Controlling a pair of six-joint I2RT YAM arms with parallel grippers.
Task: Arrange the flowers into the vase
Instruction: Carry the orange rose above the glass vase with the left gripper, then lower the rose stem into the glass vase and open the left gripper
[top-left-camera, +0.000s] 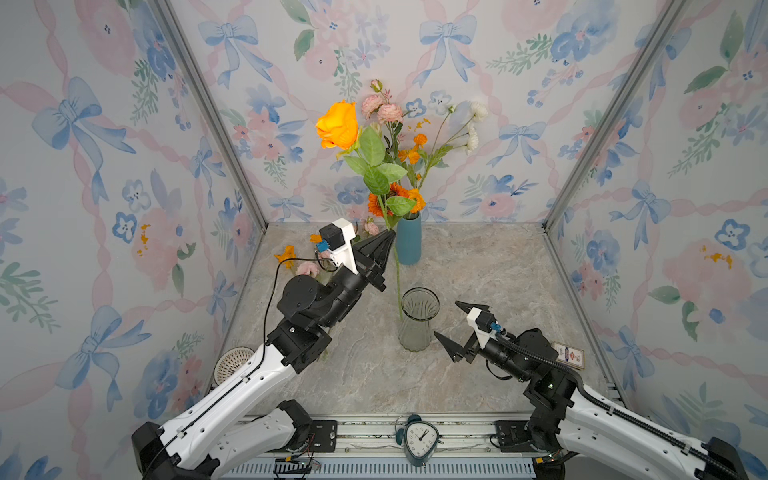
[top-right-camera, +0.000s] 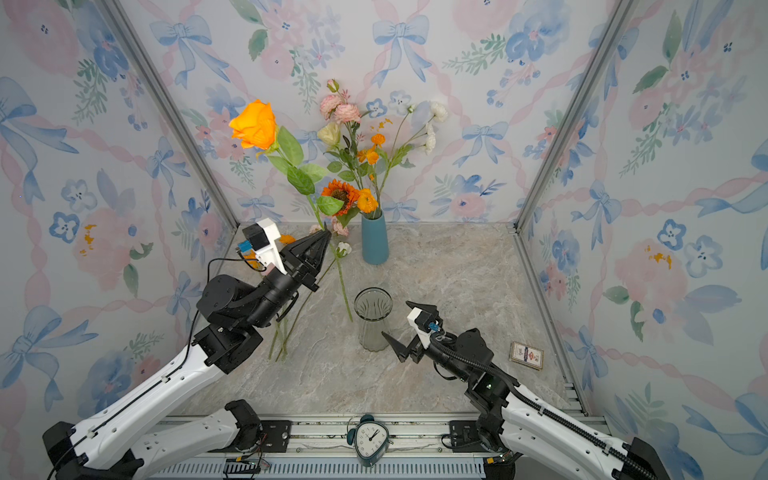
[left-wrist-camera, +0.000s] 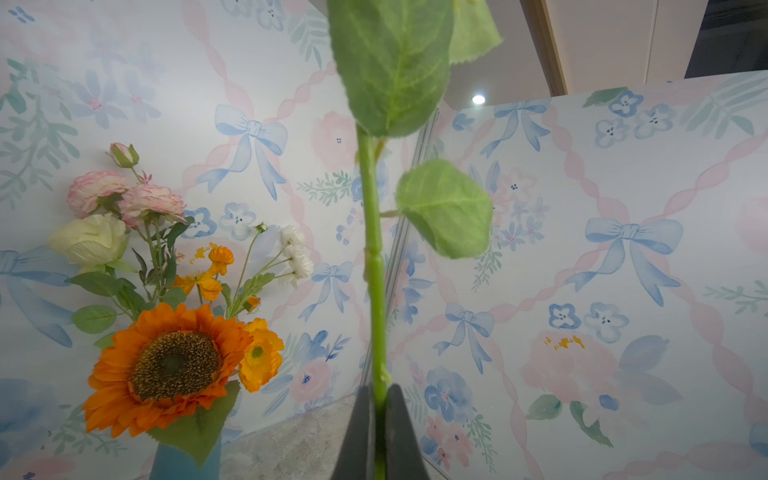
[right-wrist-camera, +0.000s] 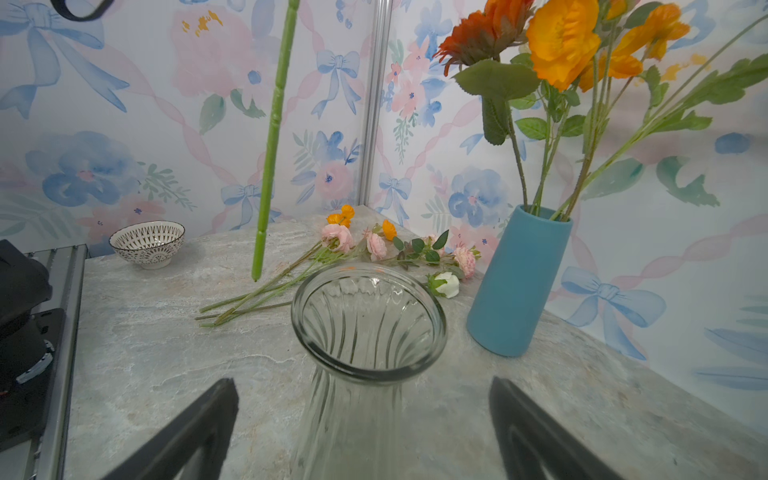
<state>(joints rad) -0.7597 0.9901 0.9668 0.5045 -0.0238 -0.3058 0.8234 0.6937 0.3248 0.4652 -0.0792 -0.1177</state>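
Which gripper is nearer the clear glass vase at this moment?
Right. The right gripper sits open just beside the glass vase, with its jaws facing it. The left gripper is raised farther back and to the vase's left in both top views, shut on the orange rose stem.

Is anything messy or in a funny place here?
Yes. Some loose flowers lie flat on the table near the blue vase, in no vase, and the glass vase is empty. An alarm clock sits on the front metal rail, off the table.
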